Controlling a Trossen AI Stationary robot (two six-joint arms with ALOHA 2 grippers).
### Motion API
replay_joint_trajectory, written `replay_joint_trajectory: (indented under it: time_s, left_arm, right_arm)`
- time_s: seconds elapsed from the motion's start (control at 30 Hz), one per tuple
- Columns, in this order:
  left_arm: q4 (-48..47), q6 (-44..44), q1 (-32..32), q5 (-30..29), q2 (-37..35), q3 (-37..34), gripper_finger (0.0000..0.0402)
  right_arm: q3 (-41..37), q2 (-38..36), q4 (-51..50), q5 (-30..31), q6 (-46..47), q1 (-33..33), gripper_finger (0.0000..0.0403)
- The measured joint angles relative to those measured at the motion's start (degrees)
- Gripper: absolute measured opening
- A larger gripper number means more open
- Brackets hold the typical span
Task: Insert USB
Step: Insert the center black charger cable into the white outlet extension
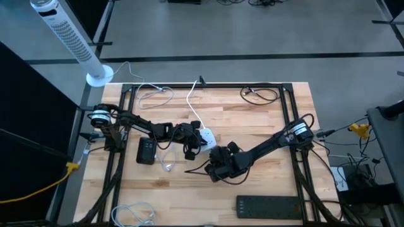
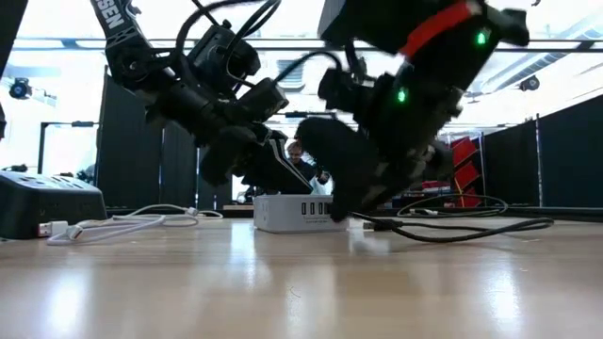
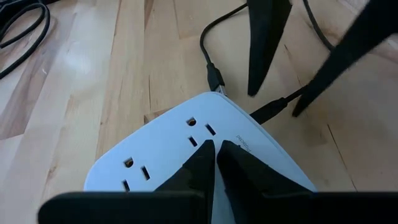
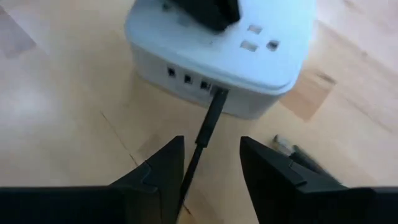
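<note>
Operator, your left gripper (image 3: 216,163): dark tapered fingers pressed together, tips resting on smooth white top of charging hub (image 1: 206,137), holding nothing. Hub: rounded plastic box, outlets on top, row of USB ports on front face, sitting mid-table on pale wood-grain table (image 1: 265,120). Black USB plug (image 4: 213,106), slim and straight, sits in port. Your right gripper (image 4: 210,163): fingers apart, one each side of plug's thin black cable (image 4: 194,160), not touching it.

I see charging hub (image 1: 206,137) mid-table, left gripper (image 3: 216,152) pressing on top; USB plug (image 4: 210,115) in its side port, right gripper (image 4: 211,163) straddling cable.
</note>
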Motion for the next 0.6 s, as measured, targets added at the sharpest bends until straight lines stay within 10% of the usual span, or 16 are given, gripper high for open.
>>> replay_joint_trajectory:
  time_s: [0.27,0.6]
  left_arm:
    - [0.0,0.0,0.0,-0.02,0.0,0.0,0.0023]
    - [0.0,0.0,0.0,-0.02,0.0,0.0,0.0023]
  right_arm:
    - [2.84,3.23,-0.2,8.39,-2.25,1.84,0.0151]
    - [3.33,3.63,-0.71,12.11,-1.73,2.93,0.0046]
